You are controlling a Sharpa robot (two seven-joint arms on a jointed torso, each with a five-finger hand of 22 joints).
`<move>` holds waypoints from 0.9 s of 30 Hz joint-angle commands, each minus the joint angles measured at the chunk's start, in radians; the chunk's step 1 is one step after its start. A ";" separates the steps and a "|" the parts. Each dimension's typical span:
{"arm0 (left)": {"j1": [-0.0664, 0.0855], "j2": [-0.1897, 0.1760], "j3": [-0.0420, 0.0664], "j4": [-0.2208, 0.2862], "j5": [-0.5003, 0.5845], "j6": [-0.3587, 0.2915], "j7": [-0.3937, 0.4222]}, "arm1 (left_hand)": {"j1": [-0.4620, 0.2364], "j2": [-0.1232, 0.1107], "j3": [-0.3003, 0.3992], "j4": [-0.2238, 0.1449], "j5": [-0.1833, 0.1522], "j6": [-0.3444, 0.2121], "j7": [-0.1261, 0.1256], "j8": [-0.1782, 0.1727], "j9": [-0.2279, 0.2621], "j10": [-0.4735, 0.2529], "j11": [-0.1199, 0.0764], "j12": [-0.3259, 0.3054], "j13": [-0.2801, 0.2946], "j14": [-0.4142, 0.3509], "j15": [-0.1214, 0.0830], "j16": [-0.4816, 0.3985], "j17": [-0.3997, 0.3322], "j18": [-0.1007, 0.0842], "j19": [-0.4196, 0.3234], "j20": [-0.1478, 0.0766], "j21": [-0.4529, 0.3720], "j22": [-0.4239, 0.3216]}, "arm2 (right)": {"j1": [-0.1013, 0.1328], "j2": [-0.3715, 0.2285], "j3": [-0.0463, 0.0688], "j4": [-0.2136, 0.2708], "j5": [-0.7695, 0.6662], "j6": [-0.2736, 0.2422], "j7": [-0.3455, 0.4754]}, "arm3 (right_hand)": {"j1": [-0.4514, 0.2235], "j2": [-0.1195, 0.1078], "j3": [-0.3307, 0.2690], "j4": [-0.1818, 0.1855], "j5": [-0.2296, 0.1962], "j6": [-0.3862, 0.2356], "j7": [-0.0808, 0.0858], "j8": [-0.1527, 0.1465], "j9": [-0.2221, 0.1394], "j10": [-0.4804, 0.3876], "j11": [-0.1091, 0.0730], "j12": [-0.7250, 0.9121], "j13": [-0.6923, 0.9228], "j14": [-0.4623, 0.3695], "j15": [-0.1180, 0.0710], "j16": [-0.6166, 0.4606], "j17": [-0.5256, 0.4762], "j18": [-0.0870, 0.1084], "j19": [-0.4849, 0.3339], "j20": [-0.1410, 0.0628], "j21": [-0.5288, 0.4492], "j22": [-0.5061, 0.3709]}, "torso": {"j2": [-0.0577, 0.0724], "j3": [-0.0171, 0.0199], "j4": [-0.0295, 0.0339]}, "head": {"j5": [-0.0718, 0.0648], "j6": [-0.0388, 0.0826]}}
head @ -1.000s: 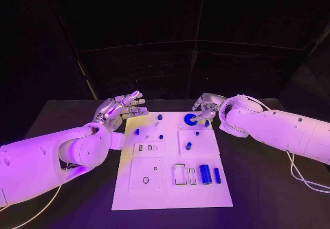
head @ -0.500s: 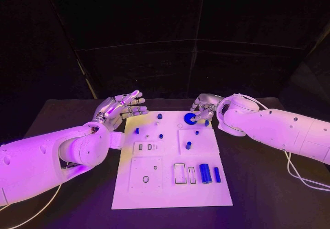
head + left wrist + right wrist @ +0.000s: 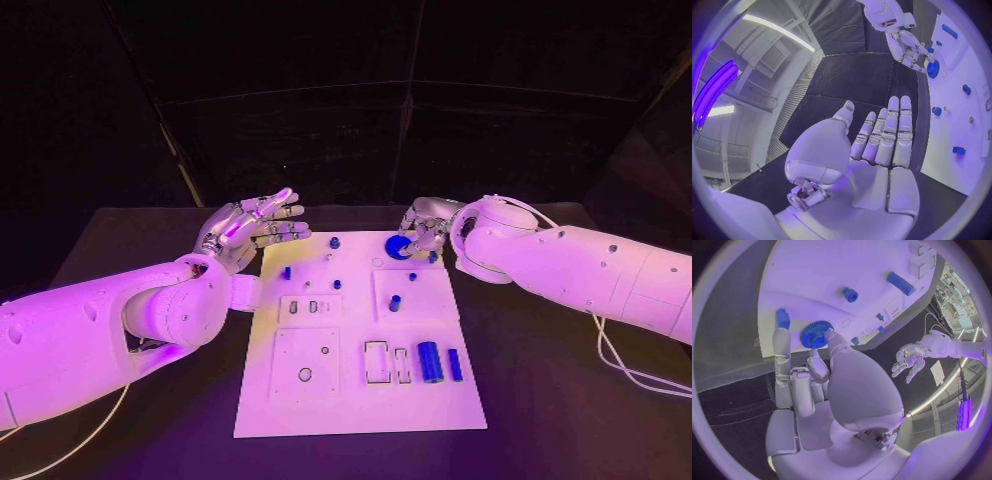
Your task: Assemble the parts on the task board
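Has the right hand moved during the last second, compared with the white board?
Yes. The right hand has shifted slightly left, toward the blue gear at the far end of the white board.

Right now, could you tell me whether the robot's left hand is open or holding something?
Open: the left hand holds nothing, fingers straight and apart.

— Left hand point(image 3: 254, 228)?
— Raised, palm sideways, fingers straight and apart, holding nothing.
— Right hand point(image 3: 420, 228)?
— Arm bent at the far end, fingers curled downward; grip cannot be confirmed.
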 commanded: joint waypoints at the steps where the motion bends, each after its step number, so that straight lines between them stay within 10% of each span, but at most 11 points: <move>1: 0.001 0.001 0.000 -0.001 -0.004 0.011 0.002 | 0.008 0.002 0.001 -0.006 0.006 -0.007 0.049 -0.006 -0.001 -0.008 0.002 -0.005 -0.001 0.006 -0.001 -0.004 -0.001 0.012 0.006 0.000 -0.006 -0.001 | 0.002 0.003 0.001 -0.003 -0.012 0.028 -0.003 | 0.007 0.003 0.006 -0.003 -0.007 0.011 0.000 0.006 0.002 0.014 0.001 0.010 0.013 0.075 0.002 0.007 0.118 -0.005 0.000 0.003 0.009 0.005 | 0.000 -0.0002 0.0006 | 0.000 -0.002; 17: 0.001 0.002 0.000 -0.001 -0.004 0.013 0.001 | 0.008 0.002 0.001 -0.006 0.006 -0.007 0.049 -0.006 -0.001 -0.008 0.002 -0.005 -0.001 0.006 -0.001 -0.004 -0.001 0.012 0.006 0.000 -0.006 -0.001 | 0.002 0.016 0.001 -0.015 -0.011 0.030 -0.008 | 0.002 0.042 0.047 -0.009 -0.052 0.118 -0.023 0.037 0.003 0.072 -0.019 0.056 0.091 0.077 -0.014 0.010 0.129 -0.007 0.006 -0.009 0.029 0.025 | 0.000 -0.0001 0.0000 | 0.000 -0.002; 27: 0.001 0.001 0.000 0.002 -0.004 0.014 0.001 | 0.009 0.003 0.001 -0.007 0.006 -0.007 0.049 -0.006 -0.001 -0.009 0.002 -0.005 -0.001 0.006 -0.001 -0.005 -0.001 0.012 0.007 0.000 -0.007 -0.002 | 0.001 0.022 0.001 0.001 -0.011 -0.078 -0.016 | 0.015 0.054 0.100 -0.027 -0.067 0.180 -0.044 0.043 0.002 0.108 -0.038 0.079 0.139 0.078 -0.031 0.011 0.134 -0.010 0.014 -0.024 0.042 0.041 | 0.000 -0.0010 0.0023 | 0.003 0.003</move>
